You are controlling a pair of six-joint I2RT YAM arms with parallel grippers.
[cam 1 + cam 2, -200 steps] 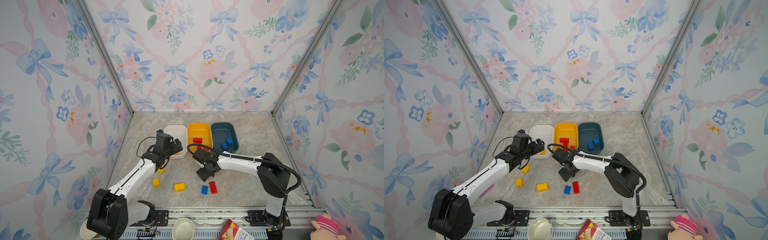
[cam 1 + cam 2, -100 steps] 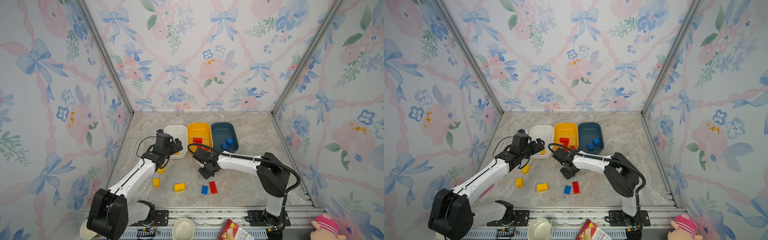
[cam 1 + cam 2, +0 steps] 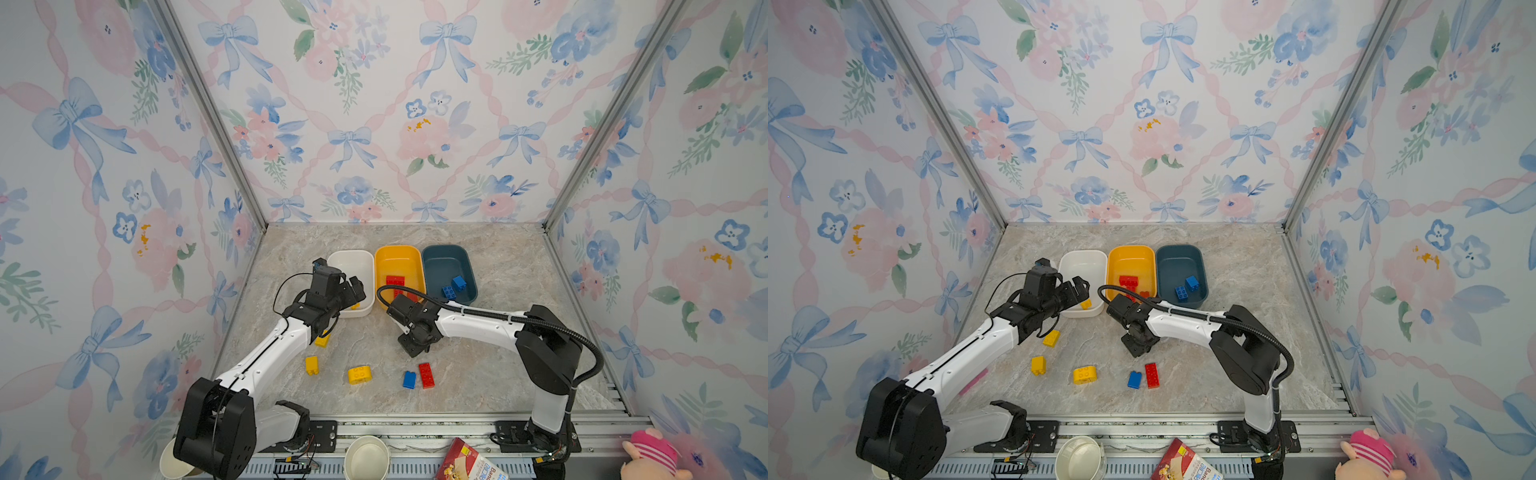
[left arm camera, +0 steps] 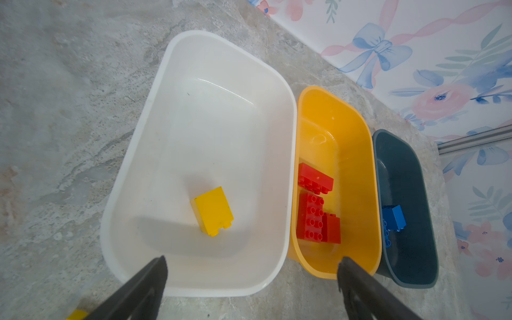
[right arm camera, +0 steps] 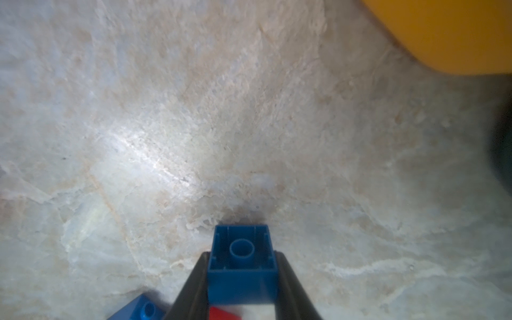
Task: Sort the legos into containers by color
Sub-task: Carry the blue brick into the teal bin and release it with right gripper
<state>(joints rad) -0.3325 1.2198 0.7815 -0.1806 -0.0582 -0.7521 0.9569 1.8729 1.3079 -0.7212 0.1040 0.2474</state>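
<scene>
Right fingers (image 5: 191, 288) pinch a glossy, hollow-bottomed blue brick (image 5: 242, 266), perhaps touching the marbled table (image 5: 194, 110); left fingers (image 4: 144, 285) gape over the white tub (image 4: 210, 116).

Smooth, glossy moulded plastic for the white tub (image 4: 199, 110) and the yellow-orange tub (image 4: 346, 133), with bright highlights on their floors, against a duller, faintly grainy finish inside the dark teal tub (image 4: 410, 194). Hard, smooth plastic again for the yellow brick (image 4: 213, 210) and the blue brick (image 5: 242, 277), over a matt, stone-veined tabletop (image 5: 194, 110) with only a soft sheen. Brushed bare metal along the front rail (image 3: 415, 424), soft fuzzy plush on the pink toy (image 3: 650, 455).
</scene>
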